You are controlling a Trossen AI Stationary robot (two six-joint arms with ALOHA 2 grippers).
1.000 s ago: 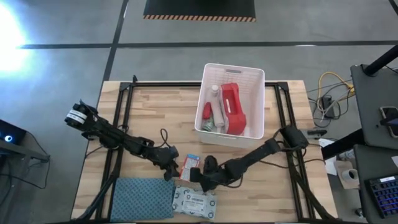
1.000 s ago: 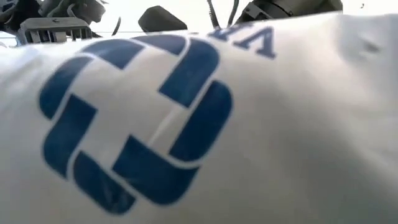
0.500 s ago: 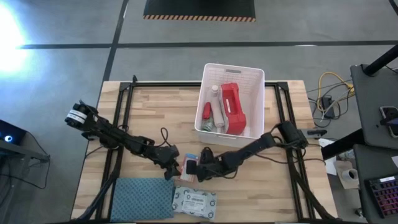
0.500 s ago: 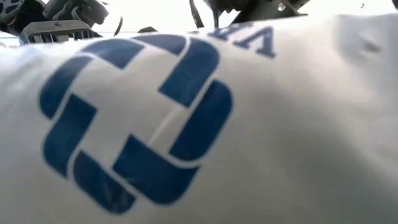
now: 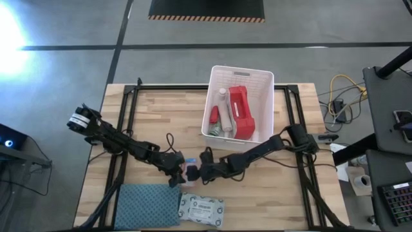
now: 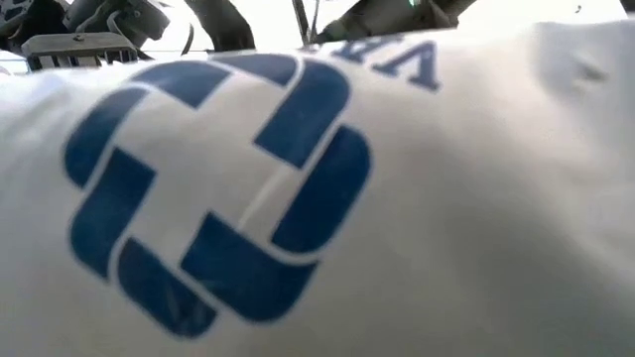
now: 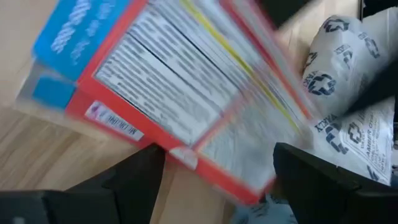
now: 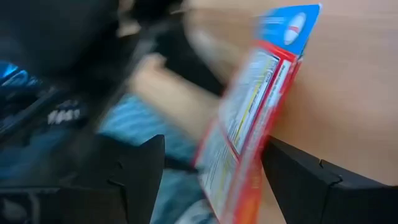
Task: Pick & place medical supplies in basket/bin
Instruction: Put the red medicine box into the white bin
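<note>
Handover is the step in hand: both grippers crowd the small red-and-blue box [image 5: 190,171] at the table's near middle, the right gripper [image 5: 201,173] touching its bin-ward side with jaws spread, the box's edge standing between its fingers in the right wrist view though not yet pinched; the left gripper [image 5: 177,174] holds the box's other end above the table, fingers part open; the white slotted bin [image 5: 264,96] waits well apart at the far side, already holding a red pouch [image 5: 241,111] and small bottles [image 5: 221,103]; next, by the look of it, the right jaws must close squarely on the box, then swing to the bin; the wipes packet [image 5: 201,208] lies near, printed with blue interlocked-cross logos; the box's label text is too blurred to read.
</note>
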